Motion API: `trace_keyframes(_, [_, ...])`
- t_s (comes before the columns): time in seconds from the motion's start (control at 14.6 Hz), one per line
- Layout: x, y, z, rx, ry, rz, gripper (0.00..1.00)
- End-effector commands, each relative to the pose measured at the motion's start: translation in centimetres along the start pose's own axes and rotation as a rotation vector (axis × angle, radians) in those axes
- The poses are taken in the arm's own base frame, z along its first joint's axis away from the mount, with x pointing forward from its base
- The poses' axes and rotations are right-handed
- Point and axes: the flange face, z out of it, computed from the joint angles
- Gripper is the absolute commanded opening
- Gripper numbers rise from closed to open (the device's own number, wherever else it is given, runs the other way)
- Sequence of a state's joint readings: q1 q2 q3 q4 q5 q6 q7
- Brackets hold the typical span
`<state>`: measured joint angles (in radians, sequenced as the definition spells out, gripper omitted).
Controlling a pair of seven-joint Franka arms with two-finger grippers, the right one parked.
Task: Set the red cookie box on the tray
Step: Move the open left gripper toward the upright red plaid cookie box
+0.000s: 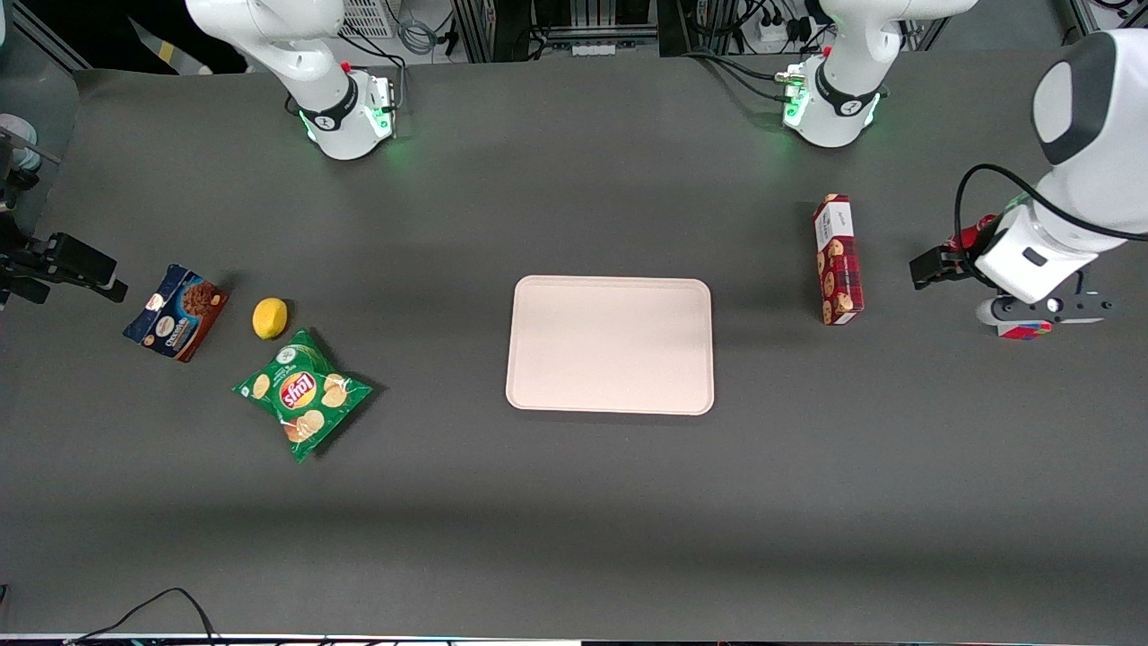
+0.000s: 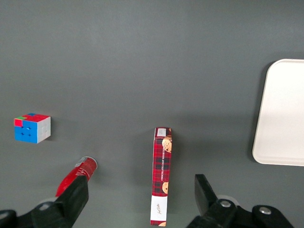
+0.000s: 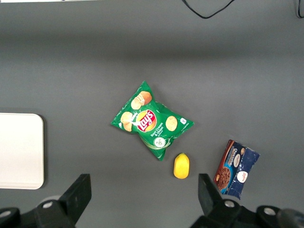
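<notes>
The red cookie box (image 1: 838,260) (image 2: 161,175) is a long red plaid carton lying on its narrow side, its white label end farther from the front camera. It rests on the table between the tray and the working arm's end. The pale pink tray (image 1: 610,344) (image 2: 282,114) lies flat at mid-table with nothing on it. My gripper (image 1: 937,266) (image 2: 141,181) hovers above the table beside the box, toward the working arm's end. Its fingers are spread wide and hold nothing, and the carton's label end shows between them in the wrist view.
A small red bottle (image 2: 78,171) lies by one finger and a colour cube (image 2: 32,128) (image 1: 1022,330) sits farther out. Toward the parked arm's end lie a green chip bag (image 1: 303,393), a lemon (image 1: 270,318) and a dark blue cookie box (image 1: 176,311).
</notes>
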<state>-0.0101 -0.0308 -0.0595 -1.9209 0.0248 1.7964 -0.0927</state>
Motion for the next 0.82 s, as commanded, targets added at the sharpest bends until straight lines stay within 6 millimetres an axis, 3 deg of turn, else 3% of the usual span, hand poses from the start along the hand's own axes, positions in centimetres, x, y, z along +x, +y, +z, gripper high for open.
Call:
trace_keyframes(0.0, [-3.1, -0.3, 2.0, 0.014, 0.021, 0.024, 1.00])
trace_keyframes(0.21, [-4.6, -0.7, 5.4, 0.013, 0.016, 0.038, 1.00])
trace_keyframes(0.48, [-6.2, -0.9, 11.5, 0.008, 0.045, 0.051, 1.00])
trace_keyframes(0.75, [-7.0, -0.5, 14.6, 0.006, 0.050, 0.065, 1.00])
